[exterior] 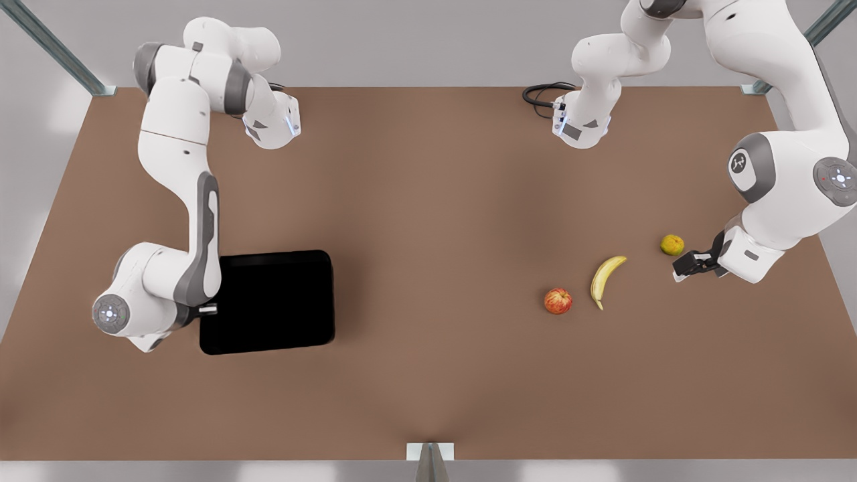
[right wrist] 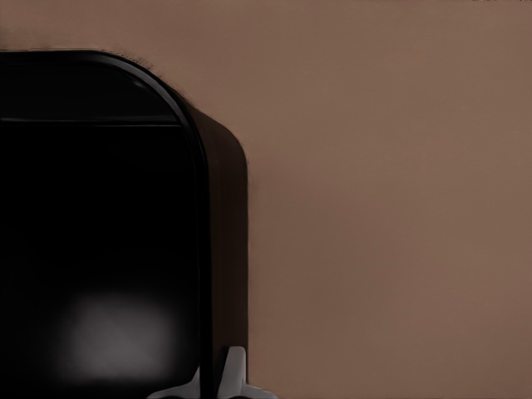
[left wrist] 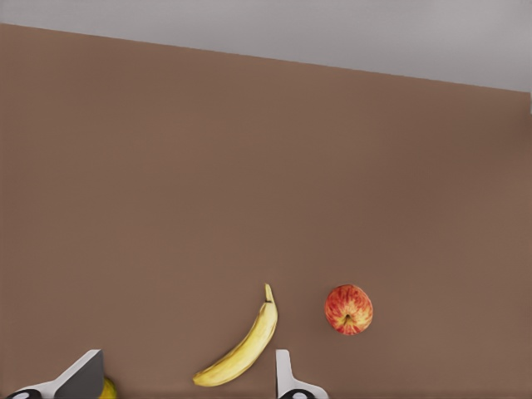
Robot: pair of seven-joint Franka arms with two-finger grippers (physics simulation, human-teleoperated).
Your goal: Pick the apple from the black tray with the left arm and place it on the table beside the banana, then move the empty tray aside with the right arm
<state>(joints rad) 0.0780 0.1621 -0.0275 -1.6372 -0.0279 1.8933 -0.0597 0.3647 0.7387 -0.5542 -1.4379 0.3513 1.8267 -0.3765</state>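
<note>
Front view: the apple [exterior: 558,300] rests on the brown tabletop [exterior: 428,221], just beside the banana [exterior: 606,280] on the side toward the front view's left, apart from it. A small yellow-green fruit [exterior: 671,244] lies near the banana's other side. The left gripper [exterior: 684,265] hangs just beside that yellow-green fruit, holding nothing. Its fingers [left wrist: 83,376] stand spread apart in the left wrist view, with the banana [left wrist: 241,345] and the apple [left wrist: 348,308] on the tabletop beyond them. The black tray [exterior: 271,301] sits on the tabletop at the front view's left, well apart from the fruits, with nothing in it. The right gripper [exterior: 207,308] is at the tray's edge nearest the front view's left. In the right wrist view its fingers [right wrist: 233,374] sit close together over the tray's rim [right wrist: 218,249], apparently clamped on it.
</note>
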